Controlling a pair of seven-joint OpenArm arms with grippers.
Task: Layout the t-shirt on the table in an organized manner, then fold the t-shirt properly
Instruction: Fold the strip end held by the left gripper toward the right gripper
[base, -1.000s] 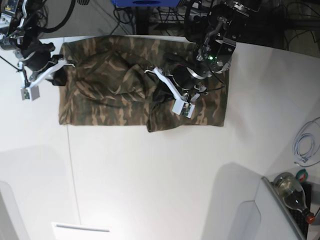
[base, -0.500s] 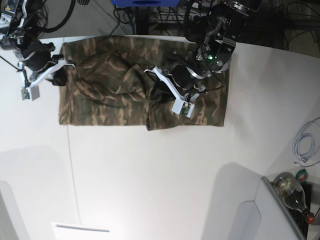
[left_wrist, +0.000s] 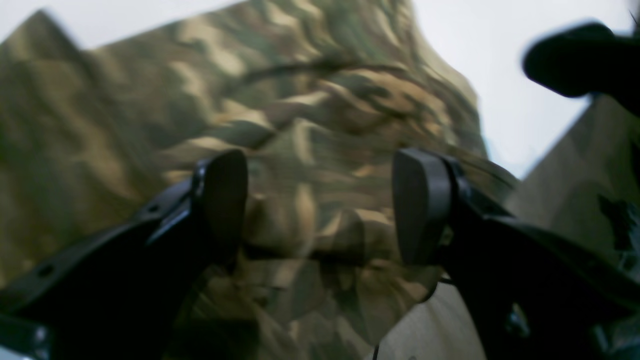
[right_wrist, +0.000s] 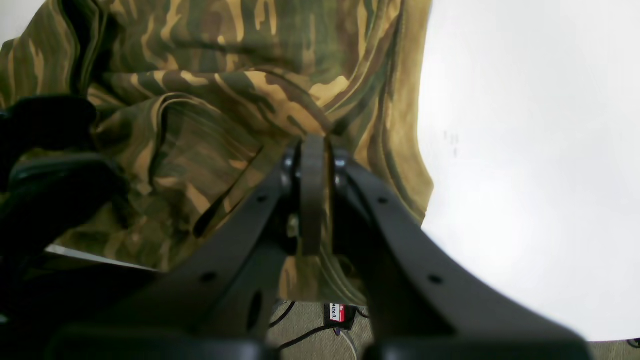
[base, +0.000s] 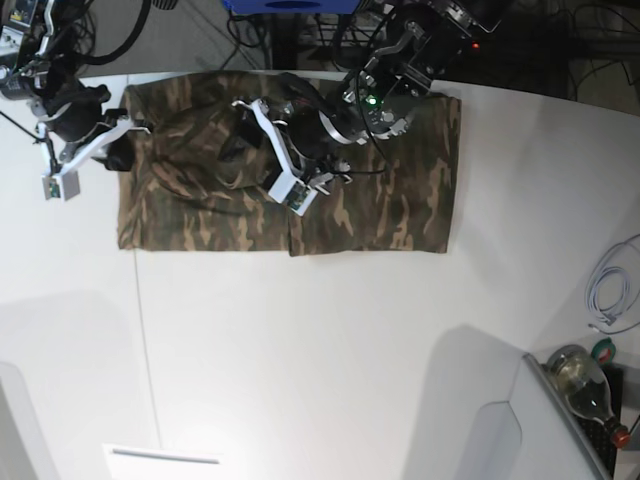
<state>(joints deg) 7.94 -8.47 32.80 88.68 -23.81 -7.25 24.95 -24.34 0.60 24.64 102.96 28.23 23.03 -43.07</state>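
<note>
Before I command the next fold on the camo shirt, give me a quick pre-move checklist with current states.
1. Left gripper open, clear of cloth: ok; jaws apart, nothing between them.
2. Right gripper shut on the t-shirt edge: not ok; no cloth pinched at the tips.
3. Shirt fully on the table: cannot tell; its far edge sits at the table's rim.
4. Shirt lying flat: not ok; wrinkles and a bunched fold near the middle.
5. Fold's lower edges aligned: ok, roughly level.
</note>
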